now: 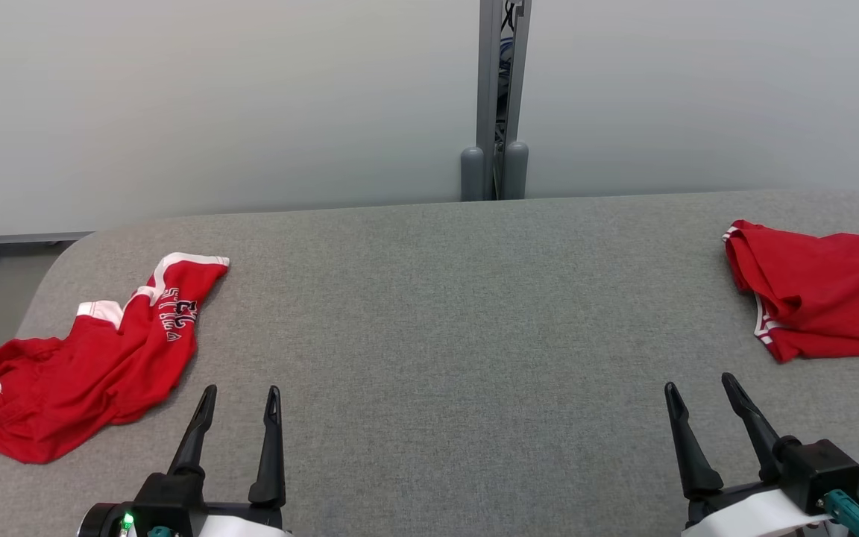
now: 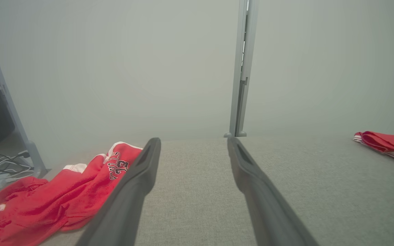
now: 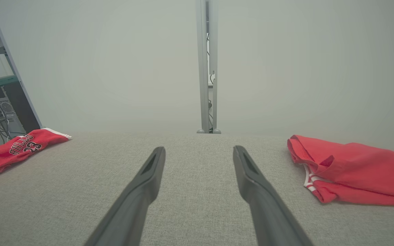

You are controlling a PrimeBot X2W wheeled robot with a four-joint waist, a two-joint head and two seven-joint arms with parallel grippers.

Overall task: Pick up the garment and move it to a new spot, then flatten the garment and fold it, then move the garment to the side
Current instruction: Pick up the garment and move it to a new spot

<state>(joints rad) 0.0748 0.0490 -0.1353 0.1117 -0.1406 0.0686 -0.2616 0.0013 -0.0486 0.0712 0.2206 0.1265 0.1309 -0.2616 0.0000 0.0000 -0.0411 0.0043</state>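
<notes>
Head view: note that the folded red garment (image 1: 825, 298) runs off the right edge, so you see only part of it. The crumpled red garment (image 1: 94, 365) lies at the left end of the grey table (image 1: 437, 313). Its dark lettering is creased and hard to read. In the left wrist view, one finger (image 2: 128, 194) covers part of that garment's edge. The left gripper (image 1: 241, 391) and right gripper (image 1: 698, 382) each stand with jaws spread wide, holding nothing, over bare table between the two garments.
</notes>
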